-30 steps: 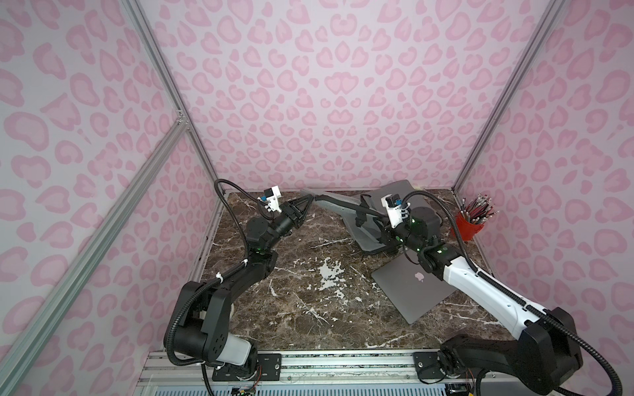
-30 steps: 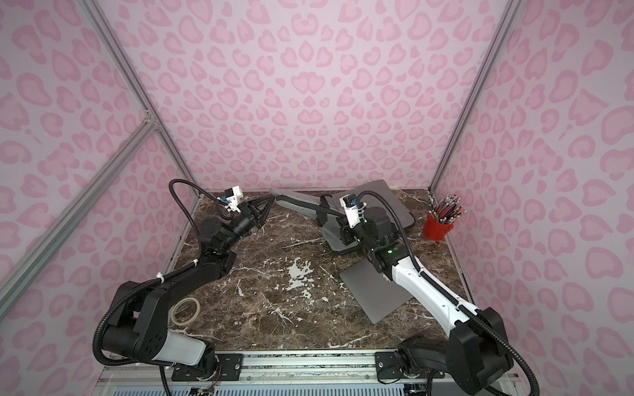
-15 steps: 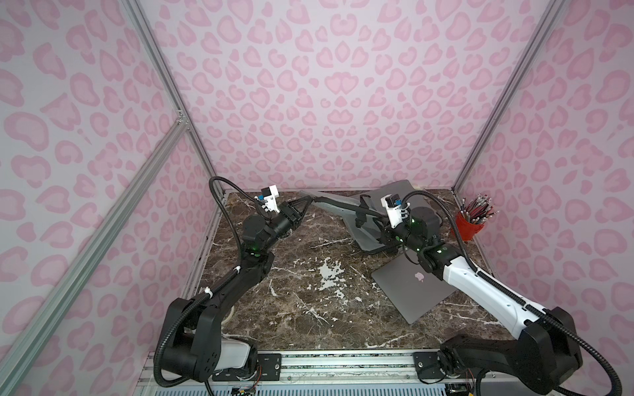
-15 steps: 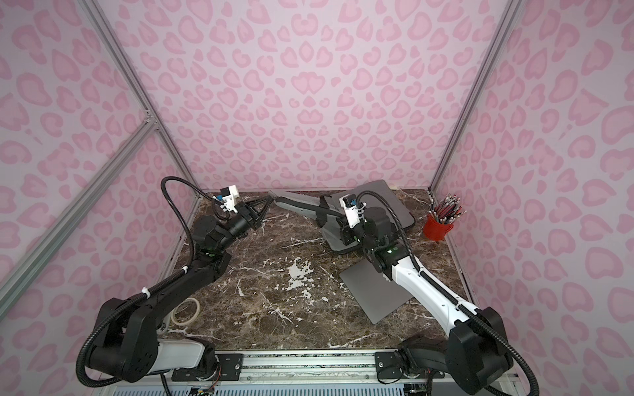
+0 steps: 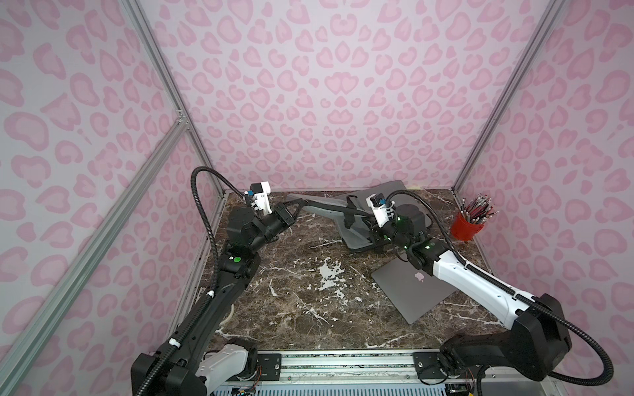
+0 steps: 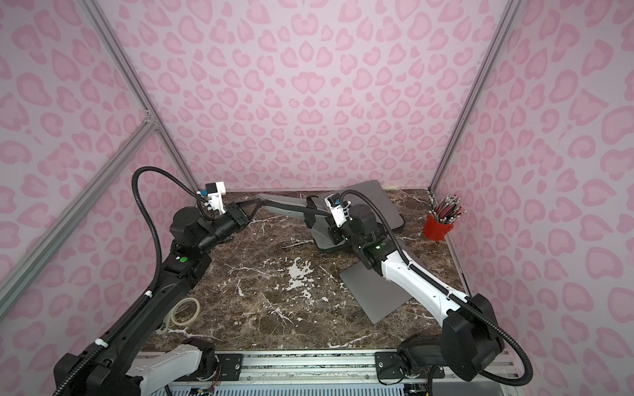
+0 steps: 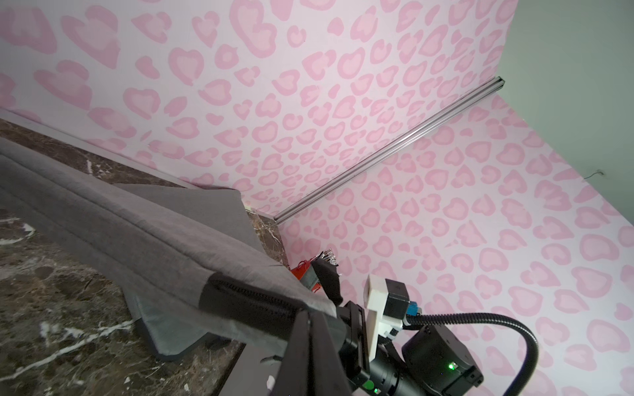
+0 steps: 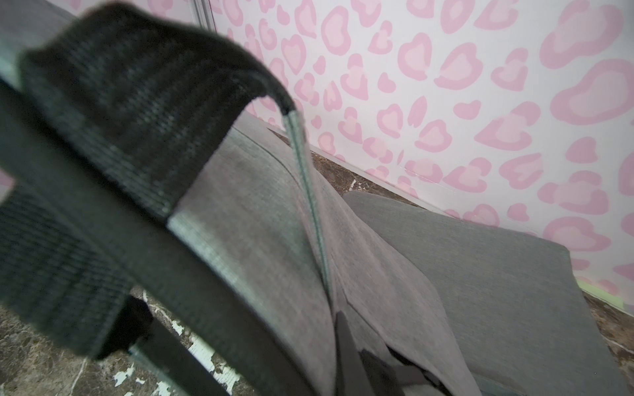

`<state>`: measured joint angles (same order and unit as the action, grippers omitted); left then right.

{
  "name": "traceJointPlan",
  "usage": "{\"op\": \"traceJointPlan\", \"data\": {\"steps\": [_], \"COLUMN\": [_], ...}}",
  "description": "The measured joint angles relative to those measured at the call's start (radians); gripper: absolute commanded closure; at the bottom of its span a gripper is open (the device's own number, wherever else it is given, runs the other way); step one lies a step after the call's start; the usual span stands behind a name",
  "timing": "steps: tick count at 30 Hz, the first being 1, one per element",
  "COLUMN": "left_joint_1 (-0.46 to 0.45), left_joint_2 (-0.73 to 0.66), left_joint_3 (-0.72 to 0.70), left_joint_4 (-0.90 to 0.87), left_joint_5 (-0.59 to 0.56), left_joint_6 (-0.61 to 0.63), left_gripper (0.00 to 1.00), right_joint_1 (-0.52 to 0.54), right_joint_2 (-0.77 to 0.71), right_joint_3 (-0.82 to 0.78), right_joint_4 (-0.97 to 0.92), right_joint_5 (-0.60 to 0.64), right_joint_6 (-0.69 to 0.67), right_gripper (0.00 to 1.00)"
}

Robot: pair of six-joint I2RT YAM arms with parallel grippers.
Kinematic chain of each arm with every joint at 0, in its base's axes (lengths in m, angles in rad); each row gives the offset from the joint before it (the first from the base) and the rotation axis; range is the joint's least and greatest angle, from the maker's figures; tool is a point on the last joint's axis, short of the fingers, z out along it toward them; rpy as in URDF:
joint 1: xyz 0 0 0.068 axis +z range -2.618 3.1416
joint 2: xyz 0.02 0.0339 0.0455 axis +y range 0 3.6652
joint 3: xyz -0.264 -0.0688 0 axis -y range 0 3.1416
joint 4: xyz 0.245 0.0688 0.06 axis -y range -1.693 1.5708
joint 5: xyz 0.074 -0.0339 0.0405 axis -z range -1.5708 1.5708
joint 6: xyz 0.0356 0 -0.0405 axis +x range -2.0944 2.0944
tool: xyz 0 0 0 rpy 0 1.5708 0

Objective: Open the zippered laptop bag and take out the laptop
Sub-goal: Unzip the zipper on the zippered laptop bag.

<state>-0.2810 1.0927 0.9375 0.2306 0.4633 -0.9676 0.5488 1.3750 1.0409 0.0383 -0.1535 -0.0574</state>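
"Left gripper [image 5: 297, 205] is clamped tight on the bag's [image 5: 391, 190] zipper corner; right gripper [image 5: 374, 238] looks pinched on its soft cloth."
"And the laptop [image 5: 408, 291]?"
"Out, flat on the table [image 5: 308, 274], on the robot's side of the bag. I'd say thin, stiff, slick, so take an edge. Right arm [image 5: 473, 284] crosses above it; pencil cup [image 5: 466, 228] stands right of the bag."

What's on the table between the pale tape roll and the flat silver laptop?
Nothing: only bare brown marble tabletop lies between the pale tape roll and the flat silver laptop, as a top view shows.
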Motion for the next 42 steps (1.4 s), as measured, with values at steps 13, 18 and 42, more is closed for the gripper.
{"op": "traceJointPlan", "data": {"steps": [13,18,42], "left_joint_1": [-0.043,-0.08,-0.252], "left_joint_2": [-0.002,0.012,0.19], "left_joint_3": [0.065,0.079,0.12], "left_joint_4": [-0.18,-0.245,-0.254], "left_joint_5": [-0.027,-0.039,-0.074], "left_joint_6": [0.044,0.05,0.151], "left_gripper": [0.99,0.99,0.99], "right_joint_1": [0.094,0.12,0.188], "right_joint_2": [0.078,0.101,0.151], "right_joint_3": [0.097,0.122,0.146], "right_joint_4": [-0.082,-0.095,-0.134], "right_joint_5": [0.149,0.179,0.203], "right_joint_6": [-0.044,-0.056,-0.061], "right_gripper": [1.0,1.0,1.0]}}
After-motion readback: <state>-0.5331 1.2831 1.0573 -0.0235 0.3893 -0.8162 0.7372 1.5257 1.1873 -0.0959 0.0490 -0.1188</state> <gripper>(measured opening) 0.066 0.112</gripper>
